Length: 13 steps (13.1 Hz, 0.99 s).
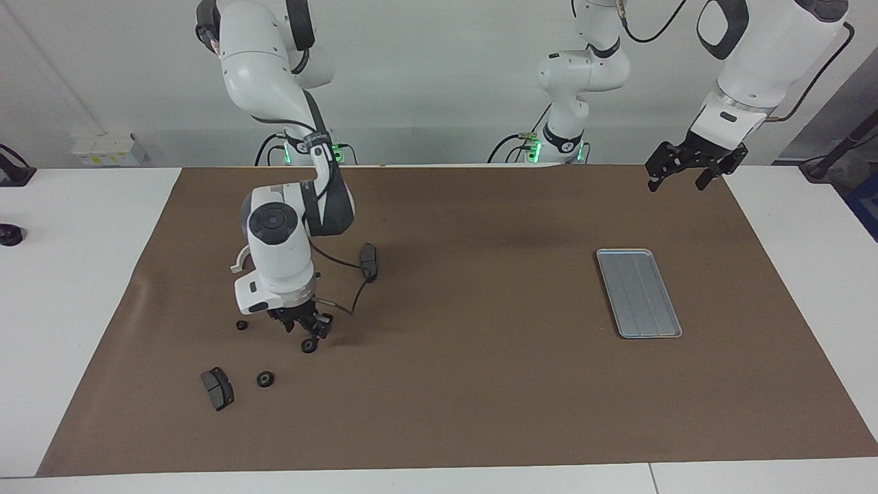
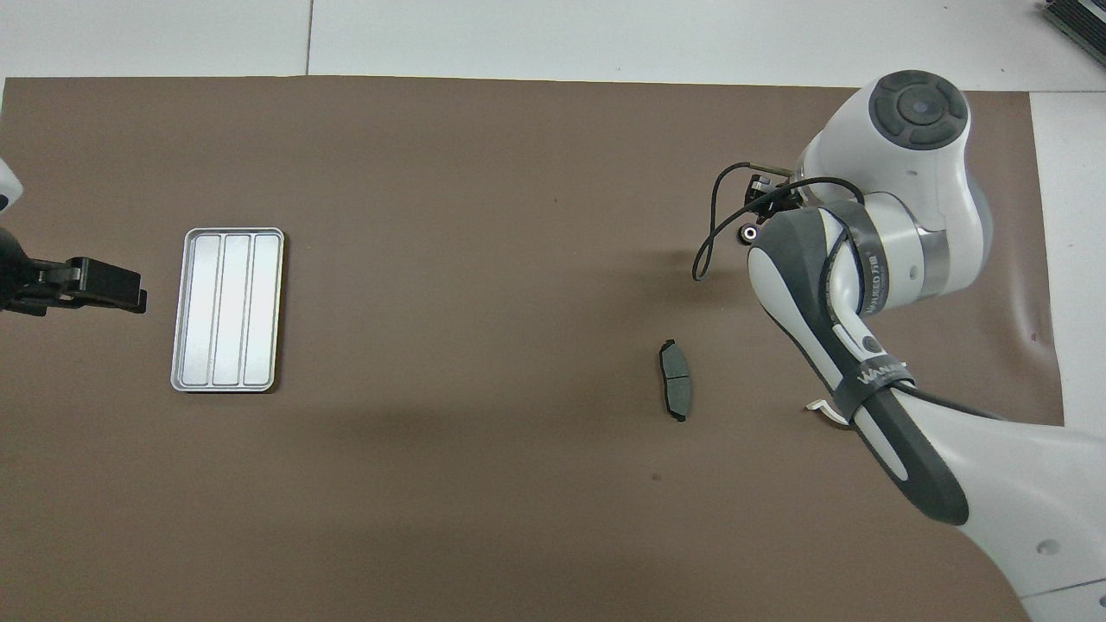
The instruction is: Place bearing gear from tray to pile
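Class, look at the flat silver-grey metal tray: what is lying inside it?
Nothing lies in the flat silver-grey grooved metal tray: both views show only its bare lengthwise grooves. No part of its inside is covered, so nothing there is hidden.

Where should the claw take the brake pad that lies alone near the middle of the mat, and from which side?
Grip the brake pad across its narrow width, near mid-length, coming straight down from above. It lies flat on the mat, long and thin, with open mat beside both long edges for the fingers.
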Each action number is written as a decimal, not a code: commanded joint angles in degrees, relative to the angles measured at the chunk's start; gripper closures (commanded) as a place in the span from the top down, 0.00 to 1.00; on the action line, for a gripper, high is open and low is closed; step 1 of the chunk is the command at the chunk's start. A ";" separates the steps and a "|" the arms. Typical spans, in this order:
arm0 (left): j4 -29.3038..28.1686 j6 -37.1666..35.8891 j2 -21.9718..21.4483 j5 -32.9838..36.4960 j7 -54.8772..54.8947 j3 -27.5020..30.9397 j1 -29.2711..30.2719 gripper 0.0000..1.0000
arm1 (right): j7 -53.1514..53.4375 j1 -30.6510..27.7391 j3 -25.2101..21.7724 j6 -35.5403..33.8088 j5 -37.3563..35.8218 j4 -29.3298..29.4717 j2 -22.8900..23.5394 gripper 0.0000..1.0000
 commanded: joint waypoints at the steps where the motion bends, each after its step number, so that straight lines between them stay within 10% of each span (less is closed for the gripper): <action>1: -0.12 -0.74 -0.38 0.70 0.02 -0.48 0.56 1.00 | -5.05 -2.06 0.44 -5.64 1.71 0.54 -3.55 0.64; 6: -0.12 -0.74 -0.38 0.70 0.02 -0.39 0.56 1.00 | -15.32 -3.03 0.44 -17.78 3.99 3.44 -12.59 0.66; 8: -0.12 -0.74 -0.38 0.70 0.02 -0.48 0.56 1.00 | -21.83 -3.12 0.27 -18.59 4.17 3.00 -15.33 1.00; 13: -0.12 -0.74 -0.38 0.70 0.02 -0.48 0.56 1.00 | -22.91 -2.94 0.35 -14.82 4.26 2.91 -15.34 1.00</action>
